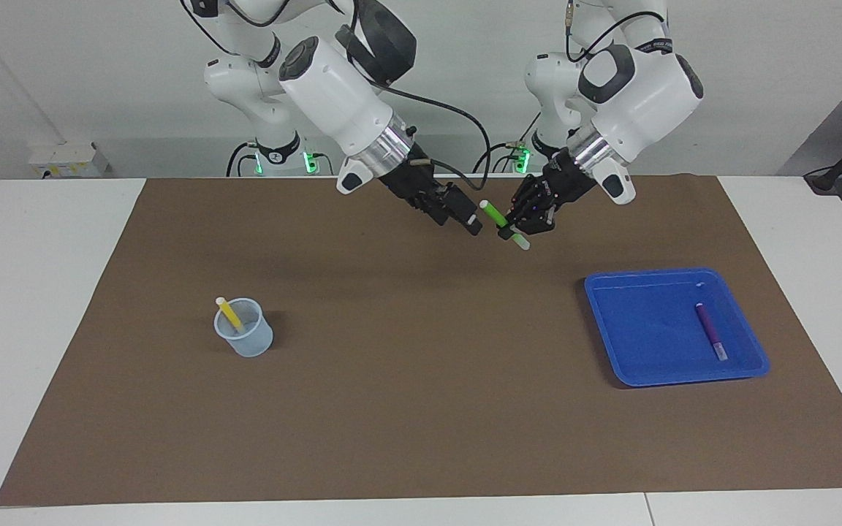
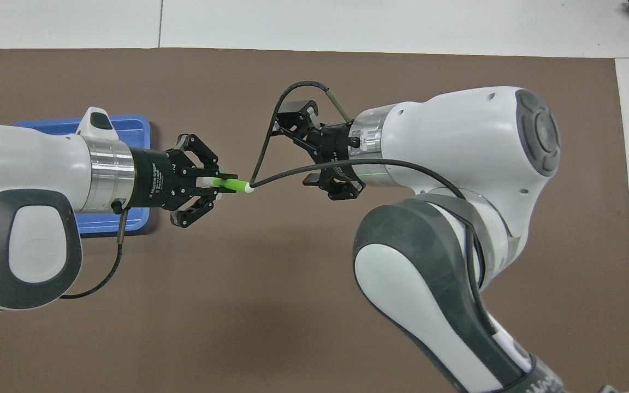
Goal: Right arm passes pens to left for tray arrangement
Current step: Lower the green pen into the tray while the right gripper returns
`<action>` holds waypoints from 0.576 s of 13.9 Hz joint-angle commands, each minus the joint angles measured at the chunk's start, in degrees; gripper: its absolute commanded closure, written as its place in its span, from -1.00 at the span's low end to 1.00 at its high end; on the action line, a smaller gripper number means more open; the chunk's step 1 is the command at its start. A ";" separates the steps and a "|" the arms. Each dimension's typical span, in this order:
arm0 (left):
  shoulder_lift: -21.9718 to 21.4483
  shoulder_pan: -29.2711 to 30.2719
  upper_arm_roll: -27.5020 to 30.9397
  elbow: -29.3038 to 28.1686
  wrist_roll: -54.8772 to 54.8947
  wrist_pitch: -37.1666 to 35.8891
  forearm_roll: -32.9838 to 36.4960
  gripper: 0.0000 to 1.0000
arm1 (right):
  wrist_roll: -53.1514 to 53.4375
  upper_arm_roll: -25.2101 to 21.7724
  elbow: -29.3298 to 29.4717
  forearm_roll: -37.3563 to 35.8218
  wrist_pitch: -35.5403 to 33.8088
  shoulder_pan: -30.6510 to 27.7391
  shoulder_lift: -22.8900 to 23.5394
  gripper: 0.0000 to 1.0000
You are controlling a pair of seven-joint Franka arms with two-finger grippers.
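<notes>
Tray holding 1 purple pen, cup holding 1 yellow pen

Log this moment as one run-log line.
phase: handover done | left gripper: shut on green pen | right gripper: open, apart from pen | tray: purple pen | cup: yellow pen
</notes>
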 commanded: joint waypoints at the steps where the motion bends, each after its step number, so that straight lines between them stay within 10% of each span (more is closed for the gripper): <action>1: -2.21 2.21 -0.04 -1.41 10.31 -4.38 2.15 1.00 | -8.69 0.02 1.85 -2.66 -8.65 -4.40 -1.01 -1.00; 8: -2.83 4.23 -0.04 -1.40 30.53 -11.16 17.50 1.00 | -43.37 -0.15 -1.47 -19.53 -23.87 -15.81 -3.81 -1.00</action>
